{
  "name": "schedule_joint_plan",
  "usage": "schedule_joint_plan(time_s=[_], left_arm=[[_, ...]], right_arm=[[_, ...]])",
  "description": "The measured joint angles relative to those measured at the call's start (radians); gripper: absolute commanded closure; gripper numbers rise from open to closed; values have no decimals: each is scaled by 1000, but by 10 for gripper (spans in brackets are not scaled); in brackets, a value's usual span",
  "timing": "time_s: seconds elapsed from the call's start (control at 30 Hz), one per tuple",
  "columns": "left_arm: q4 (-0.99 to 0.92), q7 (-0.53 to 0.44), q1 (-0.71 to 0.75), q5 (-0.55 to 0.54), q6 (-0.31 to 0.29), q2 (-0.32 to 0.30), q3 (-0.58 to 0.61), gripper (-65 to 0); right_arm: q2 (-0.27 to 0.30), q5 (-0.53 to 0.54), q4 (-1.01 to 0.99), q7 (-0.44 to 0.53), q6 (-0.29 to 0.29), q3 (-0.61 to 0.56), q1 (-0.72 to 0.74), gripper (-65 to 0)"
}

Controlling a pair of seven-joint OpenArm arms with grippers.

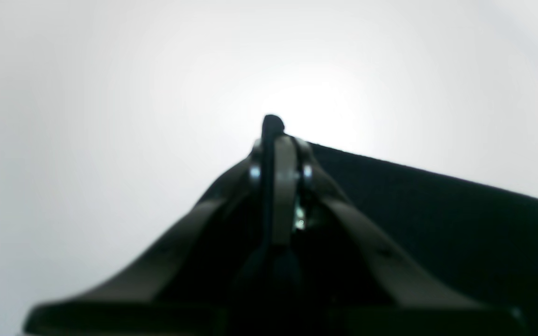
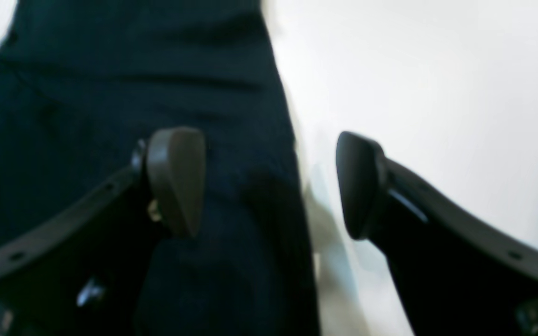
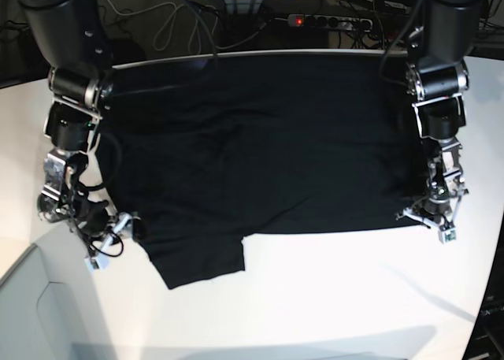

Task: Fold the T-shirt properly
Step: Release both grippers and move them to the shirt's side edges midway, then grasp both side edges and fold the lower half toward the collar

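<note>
Pinching the T-shirt [image 3: 268, 147] edge: left gripper [image 1: 273, 128] (right gripper [image 2: 269, 182] agape).

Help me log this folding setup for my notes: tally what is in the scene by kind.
T-shirt: 1, black, spread on the table
Table: 1, white
Grippers: 2, left gripper with jaws shut on the shirt's edge, right gripper with jaws open
Power strip: 1, behind the table
Total: 5

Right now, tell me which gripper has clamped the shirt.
The left gripper, on the base view's right: its fingers are pinched shut on the T-shirt edge. The right gripper is open, straddling the hem.
</note>
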Motion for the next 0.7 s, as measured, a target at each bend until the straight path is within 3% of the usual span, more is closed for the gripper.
schedule_joint_plan(time_s=[0.17, 0.3, 0.37, 0.47, 0.57, 0.7], left_arm=[[2, -22, 13, 0, 0, 0, 0, 0], [7, -34, 25, -2, 0, 3, 0, 0], [7, -32, 24, -2, 1, 3, 0, 0], [7, -31, 24, -2, 4, 3, 0, 0], [7, -32, 25, -2, 7, 5, 0, 0], [7, -31, 24, -2, 7, 6, 0, 0]], right_arm=[[-8, -1, -7, 97, -3, -112, 5, -425], [-23, 6, -9, 165, -153, -172, -3, -426], [-12, 8, -38, 197, -171, -171, -6, -426], [-3, 3, -99, 237, -249, -170, -9, -426], [-1, 16, -152, 301, -262, -170, -4, -426], [2, 27, -176, 314, -262, -173, 1, -406]])
